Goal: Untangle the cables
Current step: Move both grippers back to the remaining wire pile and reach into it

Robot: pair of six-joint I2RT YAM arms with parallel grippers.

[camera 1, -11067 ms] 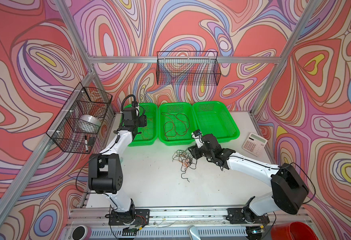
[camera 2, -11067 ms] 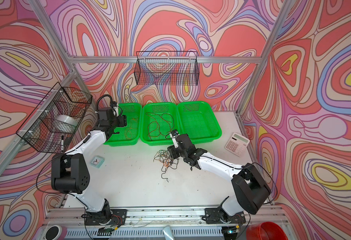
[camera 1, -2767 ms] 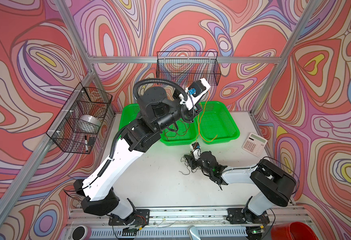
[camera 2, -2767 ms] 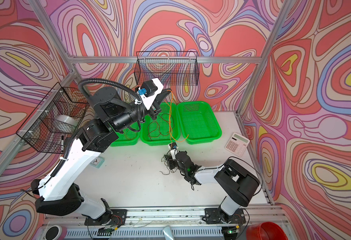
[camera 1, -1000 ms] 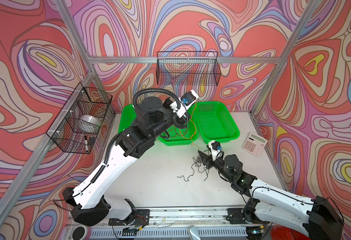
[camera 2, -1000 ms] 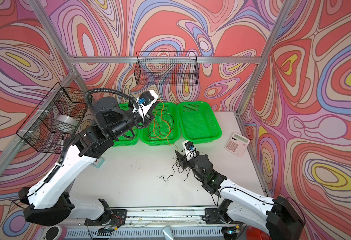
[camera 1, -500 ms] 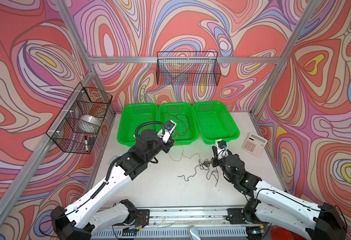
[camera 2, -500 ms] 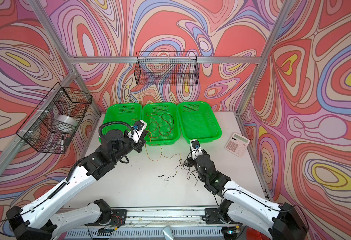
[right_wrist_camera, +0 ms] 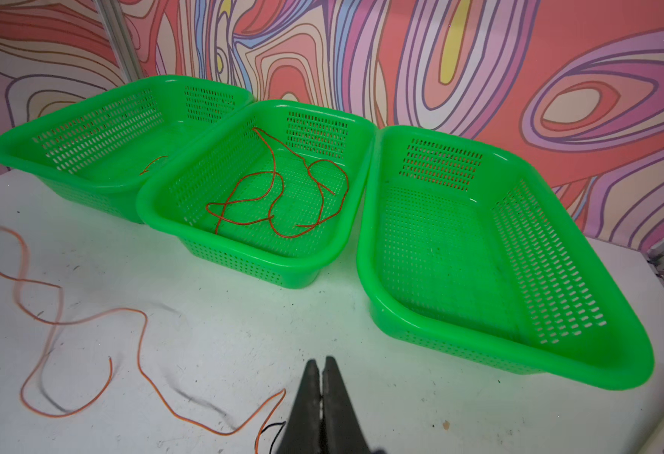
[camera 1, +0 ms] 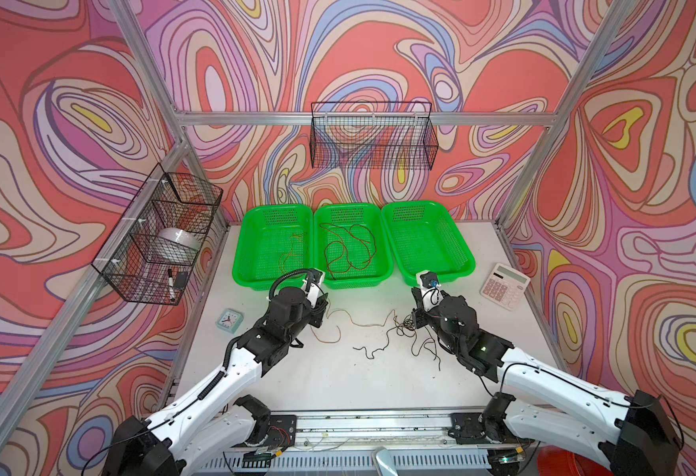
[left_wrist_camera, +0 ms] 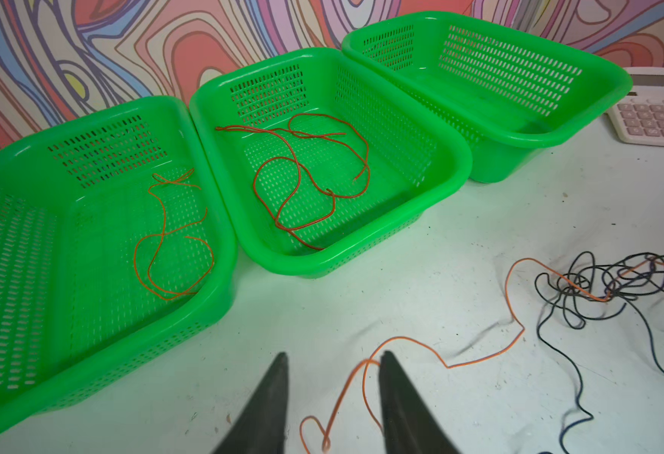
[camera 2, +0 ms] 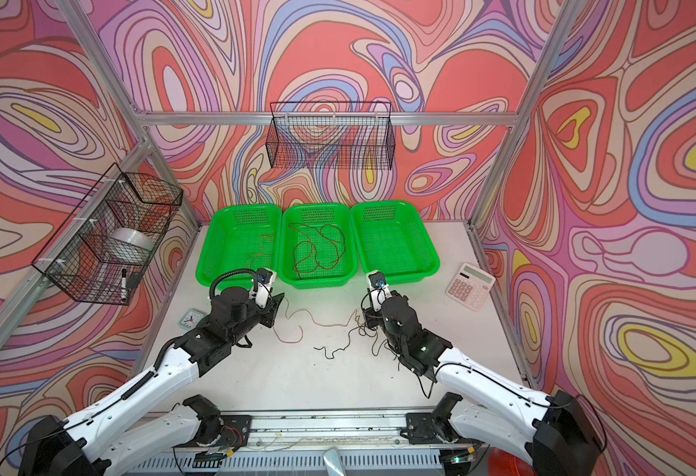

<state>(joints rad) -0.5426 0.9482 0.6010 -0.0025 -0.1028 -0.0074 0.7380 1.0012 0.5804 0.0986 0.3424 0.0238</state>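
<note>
Three green baskets (camera 1: 354, 281) line my bench's (camera 1: 338, 383) far edge; a calculator (camera 1: 504, 286) lies near its right edge and a small clock (camera 1: 229, 320) near its left.

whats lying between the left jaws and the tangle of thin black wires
A thin orange wire snakes across the white table from the left jaws into the black wire tangle; clearest in the left wrist view.

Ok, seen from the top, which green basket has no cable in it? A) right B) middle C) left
A: the right basket shows bare mesh only; the left basket holds an orange cable, the middle basket a red cable.
</note>
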